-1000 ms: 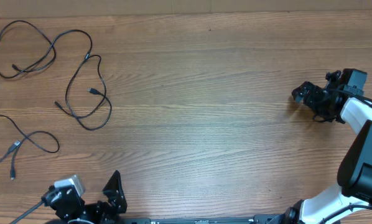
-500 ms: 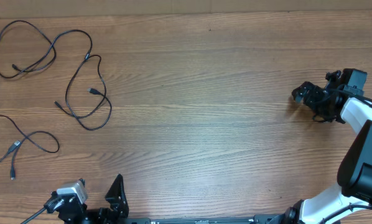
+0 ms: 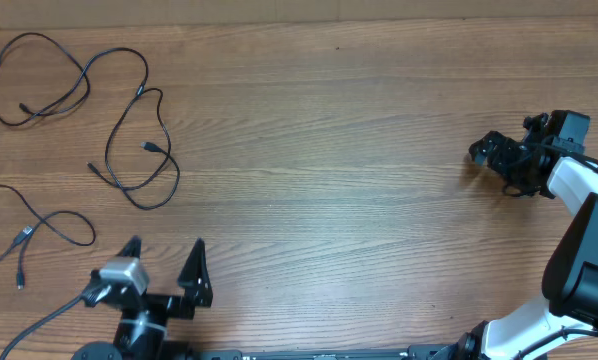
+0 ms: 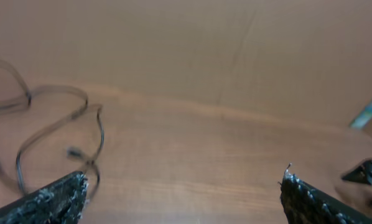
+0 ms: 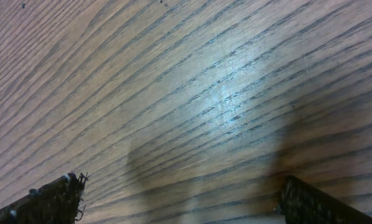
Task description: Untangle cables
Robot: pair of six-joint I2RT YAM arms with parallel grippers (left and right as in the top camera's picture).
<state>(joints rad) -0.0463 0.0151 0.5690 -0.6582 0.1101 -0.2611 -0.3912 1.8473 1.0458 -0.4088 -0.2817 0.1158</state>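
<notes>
Three cables [image 3: 177,176] lie spread over the left end of the counter [image 3: 329,150], and nothing is gripping any of them. The far cable [image 3: 24,36] loops in the far-left corner. The middle cable [image 3: 151,206] hangs in a long bend just right of it. The near cable [image 3: 41,216] trails along the left edge, closer to the robot. Far and middle look to meet at the top of that bend, though overhead doesn't show whether they cross or merely touch.

The left end effector [image 3: 164,262] sits at the near edge, released, fingers wide with nothing between them, its wrist camera looking across at the strands. The right end effector [image 3: 497,165] is over by the right edge, also released above bare wood, well apart from every cord.

By my read the job is nearly done, and parting that far pair is what's left. That falls to the left arm. Pick a straight run of the middle cable, not a plug. Straddle one strand only and pinch low against the wood, because thin cord slips out of a high closure. Then drag slowly toward the counter's centre, keeping low, so the cable slides free rather than towing the far loop along. Mind the near cable too: the reach passes to the right of it, and a careless sweep could bunch things up again.
</notes>
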